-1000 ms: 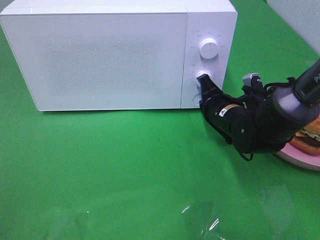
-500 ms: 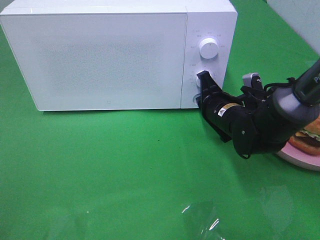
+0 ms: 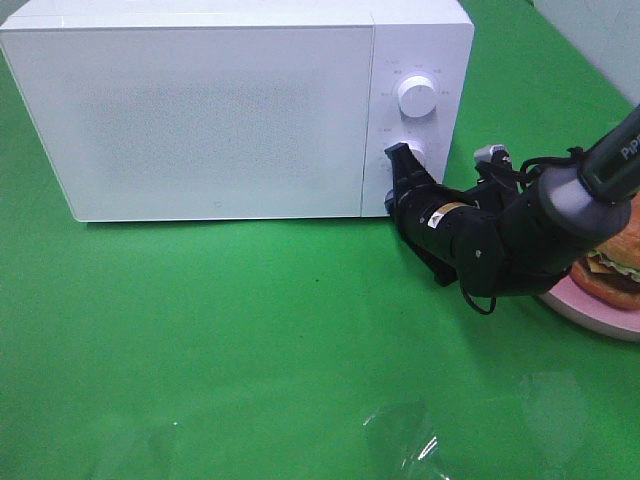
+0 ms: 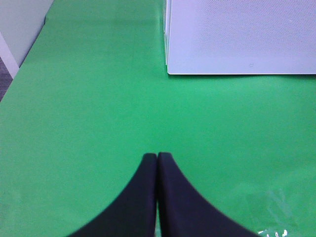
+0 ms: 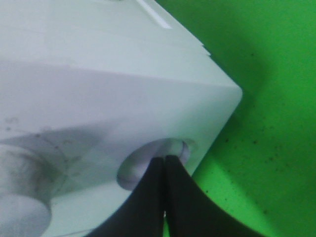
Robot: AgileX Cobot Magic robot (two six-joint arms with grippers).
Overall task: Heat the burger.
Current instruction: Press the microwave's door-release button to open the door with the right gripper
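Burger: the burger sits on its pink plate at the right edge of the bench, outside the oven and well apart from the door.
Burger, change: it has not moved over the last second. More of it shows now only because the right arm has drawn left, off it.
Right gripper: the right gripper is closed with nothing between its fingers. Its joined tips are set against the round push button low on the control panel.
Right gripper, change: a second ago the tips were just right of the push button. They have since slid left and inward along the panel.
Microwave: the white microwave has its door closed and flush. No gap shows along its edge.
Upper knob: the upper knob is clear of the arm.
Left gripper: the left gripper is closed and empty. It hangs over bare green bench, short of the oven's front.
Assessment: the step in hand appears to be pressing the door release. The door has not yet sprung open, so loading and heating are both still to do.
Risk: closed tips may skid off the button's rim.
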